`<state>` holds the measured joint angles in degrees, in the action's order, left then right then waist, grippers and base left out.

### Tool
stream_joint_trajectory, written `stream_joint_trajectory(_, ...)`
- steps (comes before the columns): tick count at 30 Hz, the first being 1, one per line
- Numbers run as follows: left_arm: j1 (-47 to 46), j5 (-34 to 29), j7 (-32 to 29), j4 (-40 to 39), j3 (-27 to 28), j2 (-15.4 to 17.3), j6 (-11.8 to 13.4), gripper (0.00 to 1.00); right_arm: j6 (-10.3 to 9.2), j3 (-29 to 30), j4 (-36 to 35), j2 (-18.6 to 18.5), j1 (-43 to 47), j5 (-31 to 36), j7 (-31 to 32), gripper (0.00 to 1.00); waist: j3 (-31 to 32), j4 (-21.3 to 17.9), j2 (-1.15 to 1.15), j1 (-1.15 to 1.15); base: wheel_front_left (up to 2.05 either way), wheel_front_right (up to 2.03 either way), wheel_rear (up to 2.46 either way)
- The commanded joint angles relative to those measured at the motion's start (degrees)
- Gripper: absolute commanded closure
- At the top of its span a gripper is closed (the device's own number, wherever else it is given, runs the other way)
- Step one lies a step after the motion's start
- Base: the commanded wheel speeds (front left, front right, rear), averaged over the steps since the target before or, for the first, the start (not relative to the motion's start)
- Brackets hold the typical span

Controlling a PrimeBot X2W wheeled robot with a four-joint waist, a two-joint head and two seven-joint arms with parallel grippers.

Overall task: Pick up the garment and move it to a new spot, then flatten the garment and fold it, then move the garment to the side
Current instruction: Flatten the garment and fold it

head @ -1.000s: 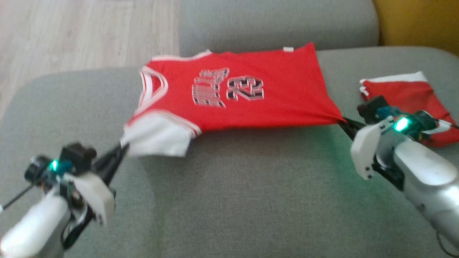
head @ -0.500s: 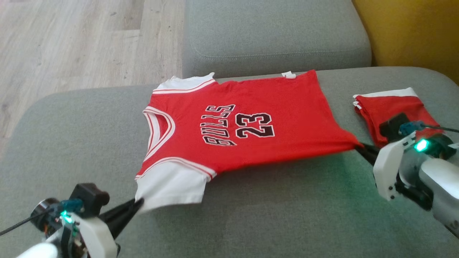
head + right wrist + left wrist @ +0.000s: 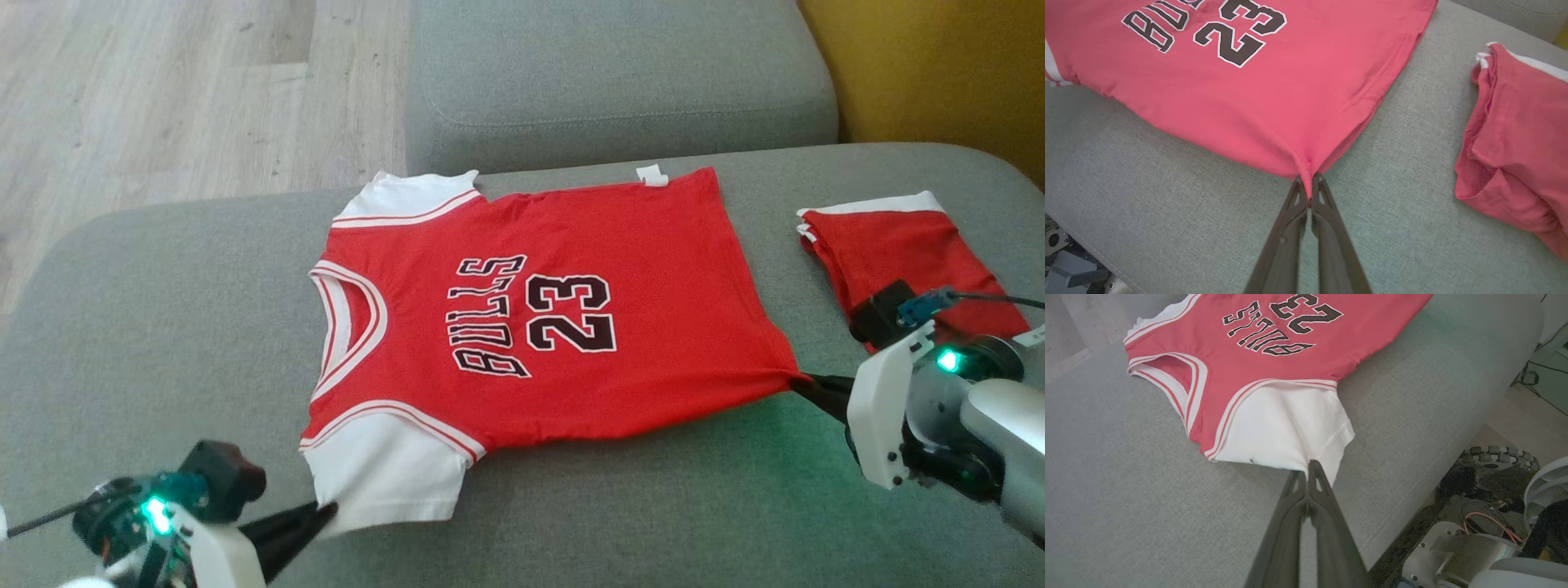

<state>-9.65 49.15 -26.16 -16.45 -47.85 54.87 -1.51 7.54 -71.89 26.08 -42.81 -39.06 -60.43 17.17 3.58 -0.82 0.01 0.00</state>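
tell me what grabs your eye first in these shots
A red Bulls jersey lies spread flat on the grey sofa. The left gripper pinches its white sleeve and the right gripper its hem corner. A folded red garment lies beside it, to the robot's right.

I see a grey fabric sofa (image 3: 571, 506), its cushion (image 3: 620, 82) behind, pale wood plank floor (image 3: 163, 98) at left, mustard-yellow backdrop (image 3: 939, 73) at right, soft daylight.

On my head camera the right hand (image 3: 804, 381) covers the near end of the folded red garment (image 3: 890, 245), and the bottom edge cuts off the left hand (image 3: 326, 513) just behind its fingers. The white tag (image 3: 651, 174) on the jersey's far side seam is too small for me to read.
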Motion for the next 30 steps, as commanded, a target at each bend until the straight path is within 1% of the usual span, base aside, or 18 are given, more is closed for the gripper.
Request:
stream_joint_trajectory(1, -4.4, -0.8, 0.1, -0.9, 3.5, 2.7, 0.1, 1.0, -0.05, 0.7, -0.9, -1.9, -0.8, -0.4, -0.1, 1.0, -0.2, -0.1, -0.01, 0.0, 0.0, 0.0, 0.0)
stream_joint_trajectory(6, -8.0, -2.1, 0.3, 2.3, 4.1, 0.9, -0.7, 1.0, -0.05, 0.9, -0.7, -1.3, -2.3, -0.4, 0.0, 1.0, -1.4, -0.3, -0.01, 0.0, 0.0, 0.0, 0.0)
stream_joint_trajectory(9, -10.9, -3.0, -0.1, 5.4, 4.3, -0.2, -1.6, 1.0, -0.05, 1.2, -0.1, -0.6, -3.6, -0.4, -0.1, 1.0, -2.4, -0.4, -0.01, 0.0, 0.0, 0.0, 0.0)
stream_joint_trajectory(13, -15.7, -4.3, -0.8, 9.9, 4.3, -1.7, -3.3, 1.0, -0.05, 2.1, 1.8, 0.8, -5.6, -0.6, -0.3, 1.0, -4.0, -0.6, -0.01, 0.0, 0.0, 0.0, 0.0)
stream_joint_trajectory(18, -23.2, -6.6, -1.7, 15.6, 3.8, -4.2, -4.8, 1.0, -0.05, 3.2, 4.9, 2.8, -8.4, -0.4, -0.5, 1.0, -7.5, -0.9, -0.01, 0.0, 0.0, 0.0, 0.0)
stream_joint_trajectory(25, -33.6, -10.7, -0.6, 25.7, 0.4, -8.0, -5.8, 1.0, -0.05, 3.7, 9.2, 6.2, -12.0, 0.3, -0.8, 1.0, -12.0, -1.6, -0.01, 0.0, 0.0, 0.0, 0.0)
stream_joint_trajectory(30, -39.8, -11.6, 0.8, 31.0, -5.1, -10.0, -5.9, 1.0, -0.05, 3.6, 12.1, 8.3, -14.0, 0.7, -1.7, 1.0, -14.4, -2.1, -0.01, 0.0, 0.0, 0.0, 0.0)
